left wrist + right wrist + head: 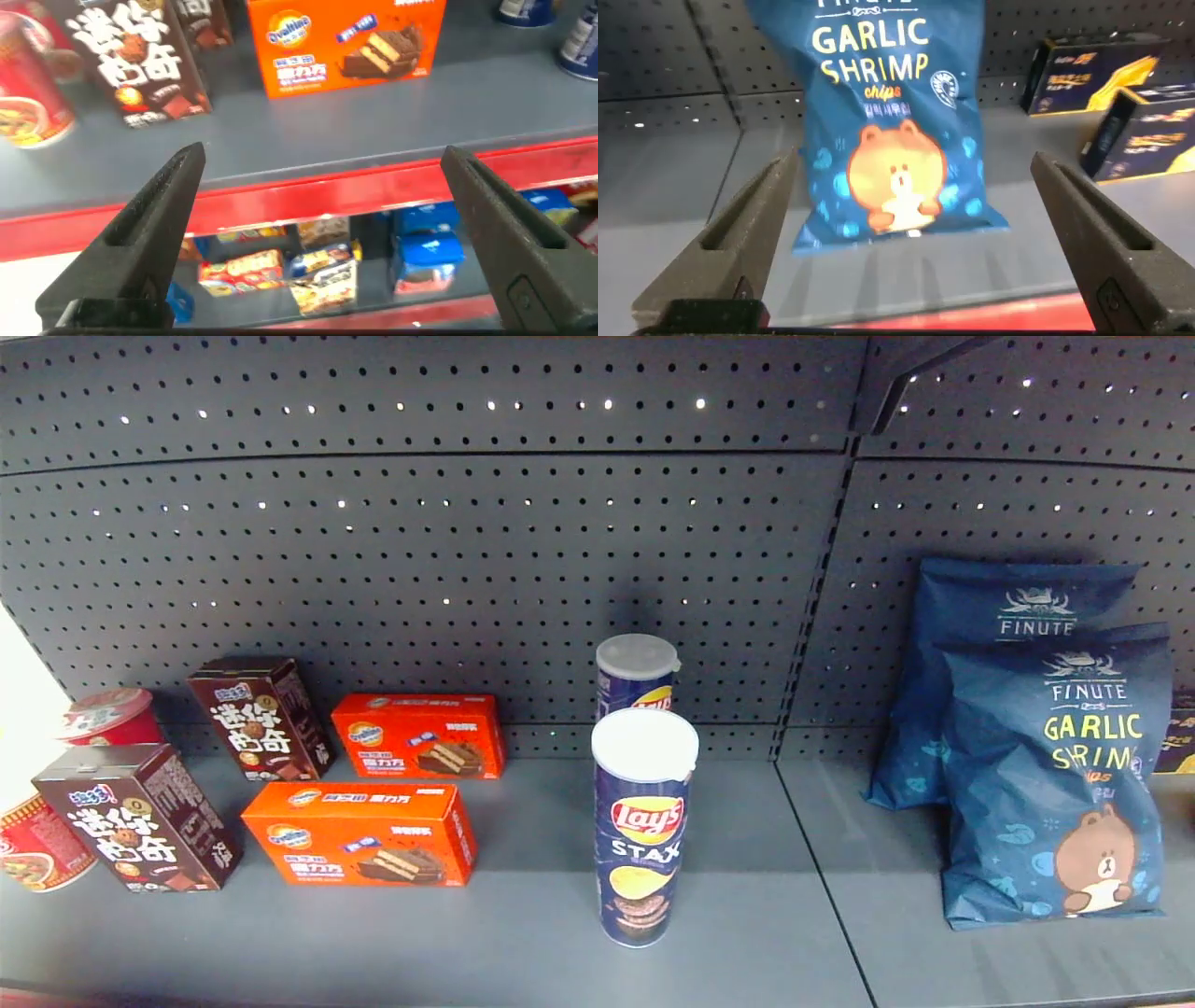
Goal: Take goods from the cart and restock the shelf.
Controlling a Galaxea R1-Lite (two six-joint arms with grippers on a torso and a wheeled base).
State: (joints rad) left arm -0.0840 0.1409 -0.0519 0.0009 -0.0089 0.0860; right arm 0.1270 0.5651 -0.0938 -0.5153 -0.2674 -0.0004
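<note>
The front chip bag (1055, 775) is standing upright on the shelf (523, 943) at the robot's right, with a second bag (990, 616) leaning just behind it. We are judging it light, soft and crinkly, with contents that crush easily. A gentle pinch at the top seam or a side edge is looking best.

The front chip can (642, 831) is standing mid-shelf, another can (637, 672) just behind. We are judging it a stiff, light, smooth tube that tips easily, so we are favouring a grip across the mid-body.

Orange boxes (359, 835) and brown boxes (140, 817) are sitting at the left. They are looking like rigid card, easy to take across the narrow faces. Red noodle cups (33, 845) are sitting at the far left.

The left gripper (322, 154) is hanging spread wide and empty before the red shelf edge (374, 191). The right gripper (915, 159) is spread wide too, empty, facing the bag.

On labels, we are noting white and yellow lettering and a cartoon bear on the bag, and a red-yellow logo on the can. We are leaving the print itself unread.
</note>
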